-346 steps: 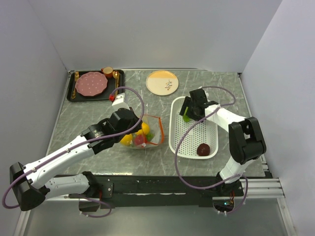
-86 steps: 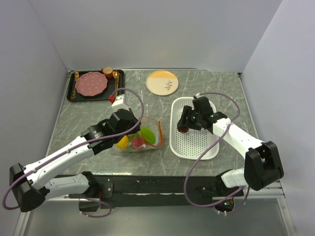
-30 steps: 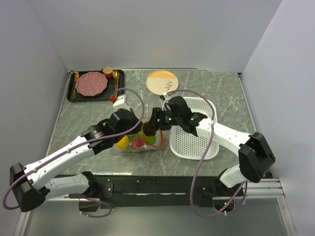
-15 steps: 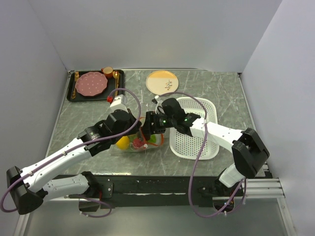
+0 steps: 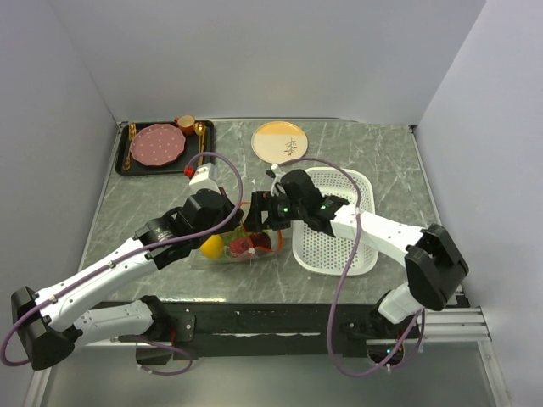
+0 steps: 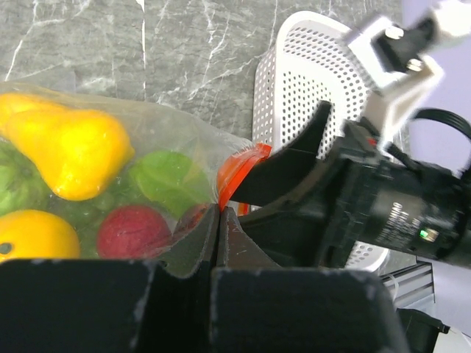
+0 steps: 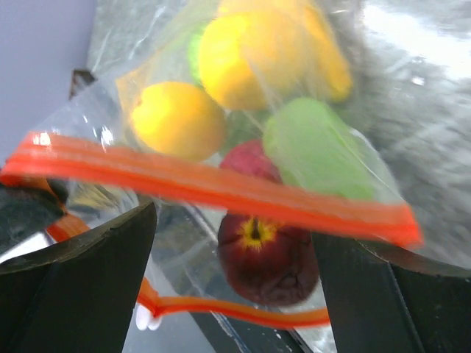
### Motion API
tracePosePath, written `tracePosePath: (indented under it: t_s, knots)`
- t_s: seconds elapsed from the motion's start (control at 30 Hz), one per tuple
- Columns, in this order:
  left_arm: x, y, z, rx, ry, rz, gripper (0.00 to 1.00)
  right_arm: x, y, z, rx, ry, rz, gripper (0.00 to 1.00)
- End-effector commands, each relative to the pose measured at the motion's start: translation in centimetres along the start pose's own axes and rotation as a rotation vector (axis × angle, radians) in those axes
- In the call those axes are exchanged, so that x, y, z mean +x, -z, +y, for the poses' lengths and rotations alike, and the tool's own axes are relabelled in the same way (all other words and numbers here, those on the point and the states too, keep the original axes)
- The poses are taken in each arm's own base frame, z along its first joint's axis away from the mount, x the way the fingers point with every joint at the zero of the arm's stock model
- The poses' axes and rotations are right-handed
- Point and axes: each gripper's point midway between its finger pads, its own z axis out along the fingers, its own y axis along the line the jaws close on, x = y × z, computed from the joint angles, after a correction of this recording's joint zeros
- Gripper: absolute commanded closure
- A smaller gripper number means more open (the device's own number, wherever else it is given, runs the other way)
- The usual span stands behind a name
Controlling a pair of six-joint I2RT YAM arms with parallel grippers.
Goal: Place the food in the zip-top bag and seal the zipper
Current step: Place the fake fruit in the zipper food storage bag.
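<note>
the left gripper (image 6: 219, 220) is clamped tight on a fold of the zip-top bag (image 5: 227, 248), its dark fingers meeting right at the end of the zipper (image 6: 239, 168), a flat orange-red ribbed strip. the bag is clear, crinkly film lying on the grey, marble-veined worktop (image 5: 382, 153), and the food shows through it: a glossy yellow pear-shaped piece (image 6: 73, 151), a round yellow piece (image 7: 176, 118), a matte red ball (image 6: 132, 232) and a smooth green leafy piece (image 7: 324, 154). the bag's mouth stands open, the zipper's two strips parted, and the dark maroon ball (image 7: 265, 257), with a pale star-shaped mark on top, sits in the mouth between them. the right gripper (image 5: 257, 225) hangs over that mouth with its fingers (image 7: 81, 294) spread wide on either side of the maroon ball; one finger is clearly off it, and whether the other touches it cannot be told. just right of the bag is a white perforated plastic basket (image 5: 366, 254). farther back from the bag lies a round cream plate (image 5: 282, 142) with an orange band and a dark sprig motif. back and left of the bag, a black tray (image 5: 206, 136) carries a pink scalloped plate (image 5: 157, 144) and a small cup (image 5: 185, 124).
</note>
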Motion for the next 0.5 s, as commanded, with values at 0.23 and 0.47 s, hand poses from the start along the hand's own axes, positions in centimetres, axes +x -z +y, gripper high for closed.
tracePosePath:
  t_s: [0.23,0.47]
  knots:
    - [-0.9,0.0,-0.5,0.023,0.022,-0.040,0.99,-2.2,7.9,-4.1,0.288,-0.034,-0.248,0.08]
    - [-1.3,0.4,-0.5,0.026,0.035,-0.055,0.99,-0.2,6.6,-4.9,0.278,-0.102,-0.181,0.37]
